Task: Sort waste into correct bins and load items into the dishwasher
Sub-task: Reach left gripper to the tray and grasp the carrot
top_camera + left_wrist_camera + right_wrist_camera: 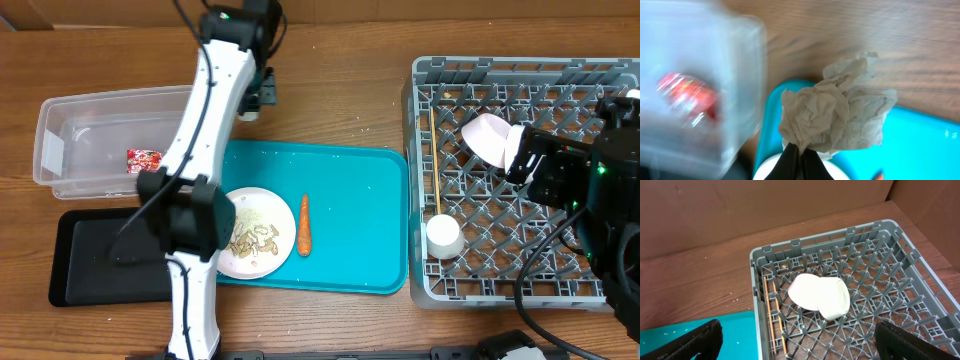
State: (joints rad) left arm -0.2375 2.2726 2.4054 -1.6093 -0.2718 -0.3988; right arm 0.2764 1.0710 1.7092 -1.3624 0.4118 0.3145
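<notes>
"Where has the tissue (832,115) got to?"

"It's pinched in the left gripper (800,159), whose jaws are closed tight on its lower edge. The crumpled white paper sits over the corner of the teal tray (925,145), just beside the clear tub (735,60) with the red wrapper (687,95) inside."

"And the other arm?"

"The right gripper (797,332) is spread wide over the grey rack (757,280), gripping nothing. A white bowl (817,296) lies tipped in the rack, with chopsticks (769,307) along its wall. The carrot (304,224) rests on the teal tray, beside the plate (258,196) of scraps."

Overhead straight down, left wrist close above teal tray (920,145), right wrist oblique over rack (758,300)
</notes>
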